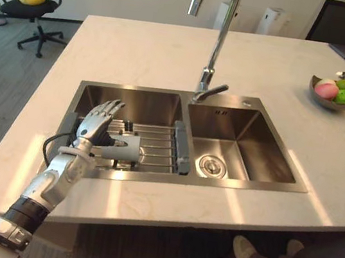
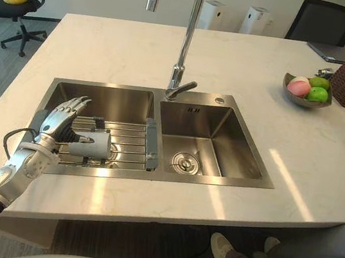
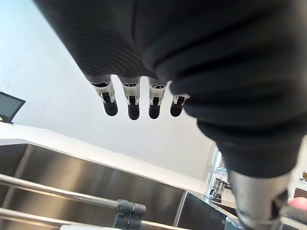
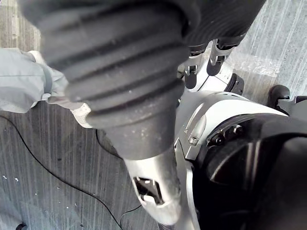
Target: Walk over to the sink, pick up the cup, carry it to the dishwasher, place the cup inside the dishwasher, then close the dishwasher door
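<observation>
Done with the walk, judging by the stance at the double sink (image 1: 265,157) set in the pale countertop (image 1: 139,46), and now on the pick-up step. Reaching with the left hand (image 1: 95,125), low over the left basin, held open with fingers straight and fanned upward, gripping nothing; confirmed in the left wrist view by the straight dark-tipped fingers (image 3: 133,103) above the basin. Looking for the grey cup (image 1: 121,149): lying on its side on the wire rack (image 1: 157,141) across the left basin, right at the palm side of that hand, close enough that contact cannot be ruled in or out. Keeping the right hand (image 4: 211,62) down by the body over the floor, open and empty. Next, probably: lower the palm onto the cup's side, curl fingers and thumb round its body, then lift straight up to clear the rack bars and the basin wall without catching the tall faucet (image 1: 220,39) between the basins. Worth minding: round, on its side, likely to roll along the bars if nudged before the grip closes. Everything after that, the carry, the loading and the door, yet to come.
</observation>
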Controlling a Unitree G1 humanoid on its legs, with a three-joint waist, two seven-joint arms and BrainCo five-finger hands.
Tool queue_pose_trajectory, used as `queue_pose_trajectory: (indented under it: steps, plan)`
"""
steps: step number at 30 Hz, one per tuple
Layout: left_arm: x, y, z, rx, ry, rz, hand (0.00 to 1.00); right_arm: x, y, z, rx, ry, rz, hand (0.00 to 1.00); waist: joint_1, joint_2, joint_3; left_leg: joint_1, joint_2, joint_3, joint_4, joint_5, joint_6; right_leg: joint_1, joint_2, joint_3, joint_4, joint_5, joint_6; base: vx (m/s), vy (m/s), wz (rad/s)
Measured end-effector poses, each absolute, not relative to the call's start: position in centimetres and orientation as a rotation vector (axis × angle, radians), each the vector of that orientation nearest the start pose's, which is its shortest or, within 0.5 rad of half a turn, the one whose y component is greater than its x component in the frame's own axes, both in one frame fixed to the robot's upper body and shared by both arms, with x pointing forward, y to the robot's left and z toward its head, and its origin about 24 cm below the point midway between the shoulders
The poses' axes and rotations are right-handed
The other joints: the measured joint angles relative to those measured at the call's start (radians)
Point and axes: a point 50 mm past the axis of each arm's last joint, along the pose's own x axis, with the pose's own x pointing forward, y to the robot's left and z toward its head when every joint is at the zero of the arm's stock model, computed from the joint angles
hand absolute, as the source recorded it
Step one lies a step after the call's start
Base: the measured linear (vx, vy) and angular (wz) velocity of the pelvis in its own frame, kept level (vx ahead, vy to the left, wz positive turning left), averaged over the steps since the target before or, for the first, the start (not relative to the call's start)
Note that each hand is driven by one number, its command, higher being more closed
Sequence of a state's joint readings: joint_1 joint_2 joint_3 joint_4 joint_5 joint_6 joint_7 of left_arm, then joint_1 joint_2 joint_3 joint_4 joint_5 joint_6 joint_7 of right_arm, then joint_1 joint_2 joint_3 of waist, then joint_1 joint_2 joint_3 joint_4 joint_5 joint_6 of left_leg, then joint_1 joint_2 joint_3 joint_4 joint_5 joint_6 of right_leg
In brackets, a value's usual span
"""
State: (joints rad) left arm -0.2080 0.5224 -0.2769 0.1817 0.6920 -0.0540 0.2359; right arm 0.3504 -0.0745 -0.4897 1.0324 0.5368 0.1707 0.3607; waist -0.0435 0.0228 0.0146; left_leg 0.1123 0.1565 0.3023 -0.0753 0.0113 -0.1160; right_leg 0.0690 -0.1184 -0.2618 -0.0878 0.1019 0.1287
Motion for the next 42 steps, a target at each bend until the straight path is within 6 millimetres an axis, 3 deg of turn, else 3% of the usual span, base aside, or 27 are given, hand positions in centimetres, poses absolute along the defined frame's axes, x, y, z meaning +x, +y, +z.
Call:
queue_pose_trajectory:
  steps: [6,12,19,22,29,35,42]
  plan:
    - [28.8,19.6,5.6,1.290,-0.182,-0.091,0.00,-2.4,-21.6,-16.4,0.880,1.121,-0.598,0.00,-0.008,0.000,0.000,0.010,0.001,0.005,0.000,0.000,0.001,0.004,-0.001,-0.003,0.000,0.002,-0.002,-0.06,-0.007,-0.01]
    - [28.5,19.5,2.6,1.350,-0.011,-0.269,0.00,-2.3,-21.5,-16.3,0.825,1.146,-0.567,0.00,-0.018,0.003,0.000,0.009,0.001,0.008,-0.001,0.000,0.000,0.002,-0.008,-0.053,0.000,0.006,-0.006,-0.02,-0.003,-0.01]
    - [29.8,19.4,2.6,1.389,0.041,-0.317,0.00,-1.8,-20.8,-16.6,0.800,1.194,-0.594,0.00,-0.028,0.005,0.000,0.008,0.000,0.008,-0.001,-0.001,-0.001,0.001,-0.008,-0.054,-0.001,0.007,-0.006,0.00,0.000,0.00]
    - [30.0,19.7,2.3,1.396,0.061,-0.294,0.00,-1.3,-20.6,-16.7,0.784,1.208,-0.594,0.00,-0.043,0.007,0.001,0.008,-0.001,0.007,-0.001,-0.001,-0.001,0.001,-0.010,-0.054,-0.001,0.008,-0.006,0.00,0.000,0.00]
    - [30.4,19.6,2.2,1.427,0.023,-0.235,0.00,-1.1,-20.5,-16.8,0.744,1.239,-0.562,0.00,-0.046,0.007,0.001,0.008,-0.006,0.006,-0.001,0.000,0.000,0.002,-0.014,-0.055,-0.001,0.010,-0.003,-0.03,-0.003,0.01]
    - [30.6,18.8,1.8,1.475,0.007,-0.307,0.00,-1.0,-20.6,-16.8,0.748,1.243,-0.561,0.00,-0.047,0.007,0.003,0.008,-0.006,0.006,-0.001,0.000,0.000,0.002,-0.015,-0.054,-0.001,0.011,-0.003,-0.01,-0.001,0.00]
    - [30.7,18.4,0.7,1.503,0.122,-0.439,0.00,-0.6,-20.8,-16.8,0.732,1.251,-0.559,0.00,-0.058,0.008,0.005,0.009,-0.009,0.006,-0.001,-0.001,0.000,0.002,-0.014,-0.052,-0.001,0.011,-0.003,0.00,0.000,0.00]
